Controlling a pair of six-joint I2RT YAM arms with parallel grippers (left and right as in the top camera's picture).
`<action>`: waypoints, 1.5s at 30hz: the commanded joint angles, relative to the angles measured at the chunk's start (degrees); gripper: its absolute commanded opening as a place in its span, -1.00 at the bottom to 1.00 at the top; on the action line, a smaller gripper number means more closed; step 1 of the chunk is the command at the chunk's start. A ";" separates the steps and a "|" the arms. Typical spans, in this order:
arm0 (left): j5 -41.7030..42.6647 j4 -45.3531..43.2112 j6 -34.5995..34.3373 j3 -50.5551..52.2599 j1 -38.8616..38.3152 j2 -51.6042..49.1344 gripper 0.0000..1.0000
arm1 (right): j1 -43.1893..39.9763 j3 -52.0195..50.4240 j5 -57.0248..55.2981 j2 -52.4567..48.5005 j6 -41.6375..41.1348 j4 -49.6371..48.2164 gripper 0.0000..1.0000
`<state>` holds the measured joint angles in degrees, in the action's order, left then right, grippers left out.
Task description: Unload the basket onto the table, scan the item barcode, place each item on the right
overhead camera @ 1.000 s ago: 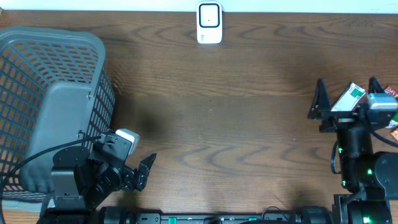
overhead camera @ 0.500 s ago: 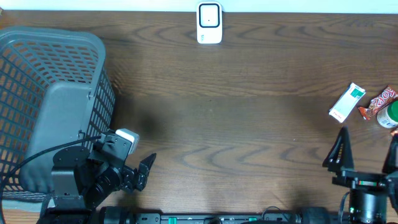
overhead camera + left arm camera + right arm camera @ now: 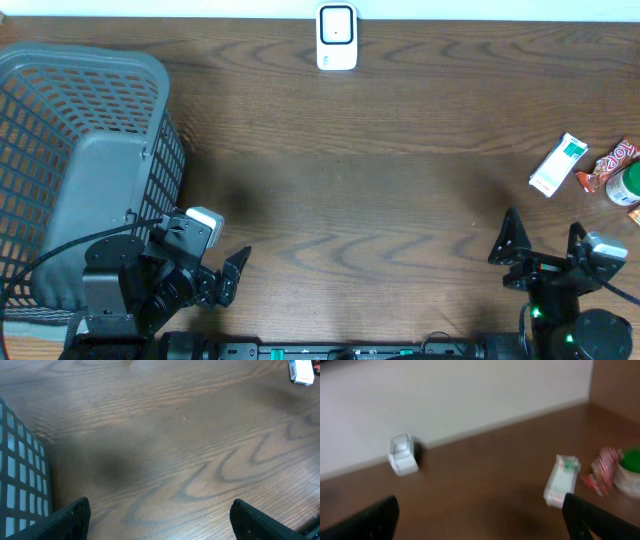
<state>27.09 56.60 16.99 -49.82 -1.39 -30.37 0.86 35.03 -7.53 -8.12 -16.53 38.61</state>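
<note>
A white barcode scanner stands at the table's far edge; it also shows blurred in the right wrist view. A white box with a green end lies flat at the right, beside a red wrapper and a green-lidded can. My right gripper hangs open near the front edge, short of the box, with nothing in it. At the front left my left gripper is open over bare wood.
A large grey mesh basket fills the left side, right beside the left arm, and its wall shows in the left wrist view. Dark wood table stretches between the two arms.
The right gripper has pulled back from around the white box toward the front edge, still open, leaving the box on the table. The left arm has not moved.
</note>
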 commanded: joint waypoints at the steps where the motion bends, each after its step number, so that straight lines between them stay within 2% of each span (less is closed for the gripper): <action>1: 0.74 -0.04 0.98 0.02 0.02 0.04 0.74 | -0.44 -0.59 -1.44 -0.02 -0.42 1.29 0.99; 4: 0.74 -0.07 0.98 0.02 0.02 0.04 0.74 | -0.46 -1.68 -1.64 -0.02 0.04 -1.73 0.98; 10: 0.74 -0.04 0.98 0.02 0.02 0.04 0.74 | -0.44 -8.87 -1.16 -0.02 2.21 -16.50 0.98; 16: 0.74 -0.04 0.98 0.02 0.02 0.04 0.74 | -0.39 -23.08 0.96 2.56 -4.20 -36.83 0.98; 21: 0.74 -0.04 0.98 0.02 0.02 0.04 0.74 | -0.42 -34.38 0.96 7.96 -5.38 -49.40 0.98; 26: 0.76 -0.07 0.98 0.02 0.02 0.04 0.74 | -0.42 -34.71 0.92 7.82 -5.55 -44.83 0.99; 31: 0.76 -0.04 0.98 0.02 0.02 0.04 0.74 | -0.39 -34.71 0.98 7.82 -5.25 -34.36 0.98; 34: 0.74 -0.07 0.98 0.02 0.02 0.04 0.74 | -0.39 -34.71 2.73 7.85 -1.81 -34.71 0.99; 45: 0.74 -0.04 0.98 0.02 0.02 0.04 0.74 | -0.50 -34.71 2.71 7.76 -1.84 -34.75 0.98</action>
<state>27.09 56.55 16.99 -49.82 -1.39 -30.37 0.86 0.36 -5.37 -0.71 -19.29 3.55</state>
